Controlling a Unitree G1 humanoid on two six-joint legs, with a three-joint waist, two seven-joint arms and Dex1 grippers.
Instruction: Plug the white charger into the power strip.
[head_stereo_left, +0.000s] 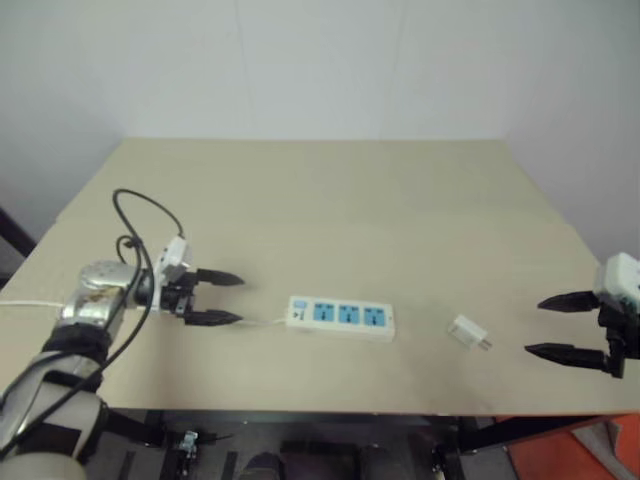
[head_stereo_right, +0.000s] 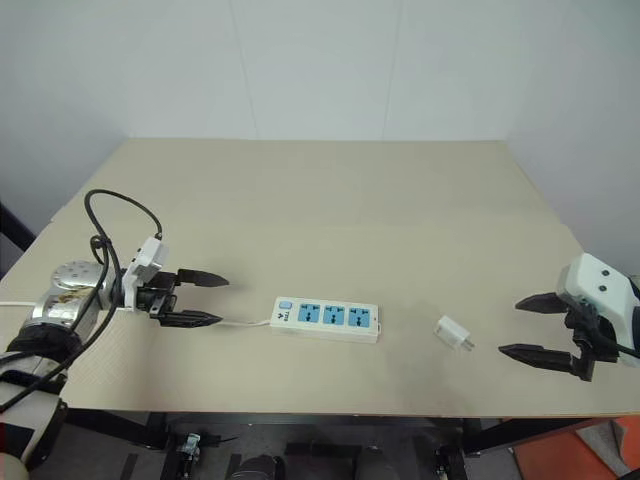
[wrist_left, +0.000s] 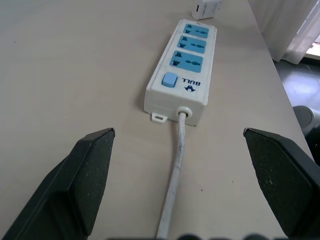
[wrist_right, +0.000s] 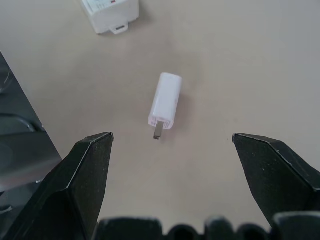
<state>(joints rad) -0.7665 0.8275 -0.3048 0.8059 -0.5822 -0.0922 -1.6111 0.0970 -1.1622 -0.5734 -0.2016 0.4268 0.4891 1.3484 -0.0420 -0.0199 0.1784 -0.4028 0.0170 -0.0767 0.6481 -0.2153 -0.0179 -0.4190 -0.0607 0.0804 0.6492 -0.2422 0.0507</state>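
Note:
The power strip (head_stereo_left: 340, 317) lies flat near the table's front edge, its three blue sockets facing up and its thin cord running left. My left gripper (head_stereo_left: 228, 299) hovers open just left of the strip's switch end, with the cord (wrist_left: 176, 175) passing between its fingers. The white charger (head_stereo_left: 468, 333) lies on its side to the right of the strip, prongs (wrist_right: 156, 134) pointing toward my right gripper (head_stereo_left: 549, 326). That gripper is open at the table's right edge, a short way from the charger and holding nothing.
The beige table (head_stereo_left: 330, 210) stretches back to a white wall. A black cable (head_stereo_left: 135, 225) loops above my left wrist. The front edge of the table runs just below the strip and the charger, and the right edge is near my right gripper.

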